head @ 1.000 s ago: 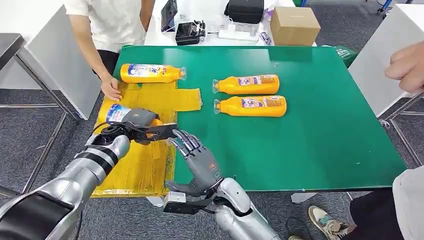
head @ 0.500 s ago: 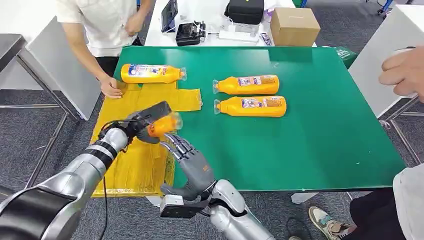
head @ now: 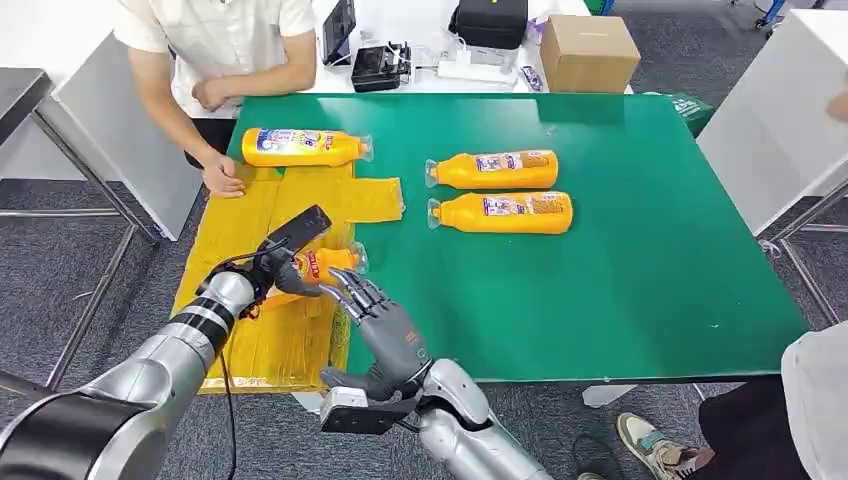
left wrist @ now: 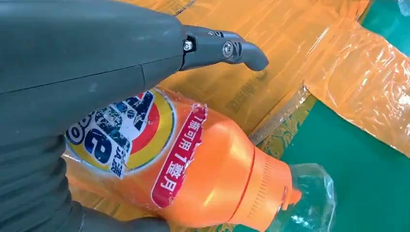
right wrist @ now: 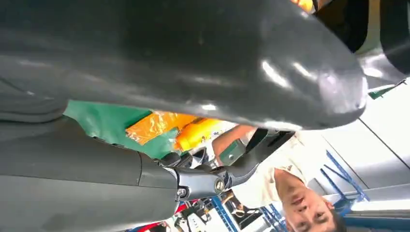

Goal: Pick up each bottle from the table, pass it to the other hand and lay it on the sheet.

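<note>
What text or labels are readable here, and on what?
"1瓶可用1整月", white characters on the red strip of the label of the held bottle, gripped by the left hand.
Round blue, yellow and red logo on the same label: scuffed, its letters not readable.
Faint print on the yellow sheet: too blurred to read.
Labels on the three lying bottles: too small to read.

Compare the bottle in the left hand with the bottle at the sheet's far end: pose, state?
The held bottle is gripped by the left hand near the yellow sheet's table-side edge; the far bottle lies free. The held bottle's body is mostly hidden by the hand; the far bottle's shows whole. Both are orange, labelled, caps pointing right.
</note>
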Tool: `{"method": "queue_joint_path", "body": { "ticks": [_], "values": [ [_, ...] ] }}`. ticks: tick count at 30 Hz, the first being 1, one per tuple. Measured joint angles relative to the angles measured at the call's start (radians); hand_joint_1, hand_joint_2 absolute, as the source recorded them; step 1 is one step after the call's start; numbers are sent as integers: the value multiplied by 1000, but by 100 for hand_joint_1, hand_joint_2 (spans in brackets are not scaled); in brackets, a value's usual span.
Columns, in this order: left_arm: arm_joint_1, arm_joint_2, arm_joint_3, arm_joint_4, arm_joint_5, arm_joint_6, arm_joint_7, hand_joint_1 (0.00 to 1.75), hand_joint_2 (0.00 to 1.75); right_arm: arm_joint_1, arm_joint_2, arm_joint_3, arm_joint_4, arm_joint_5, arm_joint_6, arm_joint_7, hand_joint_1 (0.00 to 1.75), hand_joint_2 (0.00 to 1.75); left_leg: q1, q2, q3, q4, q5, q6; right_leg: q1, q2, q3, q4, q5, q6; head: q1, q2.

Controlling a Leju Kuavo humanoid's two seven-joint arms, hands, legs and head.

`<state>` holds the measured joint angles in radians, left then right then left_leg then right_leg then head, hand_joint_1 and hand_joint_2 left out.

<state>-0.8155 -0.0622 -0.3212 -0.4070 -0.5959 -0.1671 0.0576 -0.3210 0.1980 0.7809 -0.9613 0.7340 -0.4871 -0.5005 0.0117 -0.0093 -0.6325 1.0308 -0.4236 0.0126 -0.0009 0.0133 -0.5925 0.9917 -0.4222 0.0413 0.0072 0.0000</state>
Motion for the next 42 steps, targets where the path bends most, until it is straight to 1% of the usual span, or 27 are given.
{"method": "queue_joint_path", "body": {
  "ticks": [3,5,7,9,12,15,18,21,22,26,28,30,32,34,35,36,38,39,40,42],
  "values": [
    [6,0,-5,-3,12,3,-33,0,175,-1,0,0,11,-4,-11,-4,0,0,0,0,0,0,0,0,0,0,0,0,0,0,0,0],
    [26,0,-4,-21,70,0,-101,0,175,1,-2,0,19,-8,-26,-13,0,0,0,0,0,0,0,0,0,0,0,0,0,0,0,0],
    [71,-2,5,-67,160,0,-182,0,175,10,-5,-2,24,-22,-44,-32,0,0,0,0,0,0,0,0,0,0,0,0,0,0,0,0],
    [155,-6,29,-185,339,-10,-233,0,175,36,-12,-9,10,-98,-28,-81,0,0,-1,1,0,0,0,0,-1,0,0,0,0,0,0,0],
    [304,-6,56,-398,582,4,-235,0,175,101,-27,-29,-77,-211,31,-126,0,0,-1,1,-2,0,-1,0,-1,0,-3,0,0,0,0,0],
    [415,7,62,-565,693,32,-232,0,175,150,-43,-46,-165,-263,75,-132,0,0,0,1,-3,0,-1,0,0,0,-4,0,-1,0,0,0],
    [487,23,63,-679,712,43,-235,0,175,187,-55,-61,-234,-288,100,-136,0,0,0,0,-3,0,-1,-1,0,0,-4,0,-1,-1,0,0],
    [521,31,63,-747,716,47,-235,0,175,202,-61,-69,-274,-292,105,-137,0,0,0,0,-3,0,-1,-1,0,0,-4,0,-1,-1,0,0],
    [525,33,63,-759,719,50,-235,0,175,205,-63,-71,-281,-293,105,-137,0,175,0,0,-3,0,0,0,0,0,-4,0,-1,-1,0,0],
    [546,40,63,-804,721,56,-235,0,175,216,-67,-78,-306,-301,114,-141,0,175,0,0,-3,0,0,0,0,0,-4,0,0,-1,0,0],
    [560,42,63,-824,725,72,-235,0,175,227,-67,-85,-320,-334,138,-154,0,175,0,0,-3,0,0,0,0,0,-4,0,0,-1,0,0],
    [591,51,63,-865,726,76,-236,0,175,251,-66,-100,-349,-381,178,-161,0,175,0,0,-3,0,0,0,0,0,-4,0,0,-1,0,0],
    [635,74,63,-923,693,67,-246,0,175,280,-66,-125,-391,-411,200,-164,0,175,0,1,-3,0,0,0,0,0,-4,0,-1,0,0,0],
    [659,91,63,-961,671,63,-247,0,175,293,-69,-152,-421,-382,172,-162,0,175,0,0,-4,0,0,0,0,0,-5,0,-1,-1,0,0],
    [668,97,64,-977,668,63,-247,0,175,293,-74,-166,-429,-341,140,-153,0,175,0,0,-4,0,0,0,0,0,-6,0,-1,-1,0,0],
    [677,100,72,-997,672,58,-249,0,175,292,-83,-186,-435,-251,76,-123,0,175,0,0,-4,0,0,0,0,0,-5,0,-1,-1,-1,0],
    [696,102,79,-1039,718,13,-258,0,175,276,-125,-226,-421,28,-72,-16,0,175,0,0,-4,0,0,0,0,0,-5,-1,-1,-1,-1,0],
    [702,104,79,-1058,739,-9,-263,0,175,259,-151,-248,-397,143,-125,28,0,175,0,0,-4,0,0,0,0,0,-5,-1,-1,-1,0,0],
    [710,105,79,-1079,756,-24,-269,0,175,237,-185,-277,-355,240,-163,63,0,175,-1,0,-4,0,0,0,-1,0,-4,-1,0,0,0,0],
    [727,105,80,-1120,767,-32,-274,0,175,210,-244,-356,-280,362,-194,87,0,175,-2,-2,-4,0,2,3,-2,-2,-3,-2,1,1,0,0]
  ]
}}
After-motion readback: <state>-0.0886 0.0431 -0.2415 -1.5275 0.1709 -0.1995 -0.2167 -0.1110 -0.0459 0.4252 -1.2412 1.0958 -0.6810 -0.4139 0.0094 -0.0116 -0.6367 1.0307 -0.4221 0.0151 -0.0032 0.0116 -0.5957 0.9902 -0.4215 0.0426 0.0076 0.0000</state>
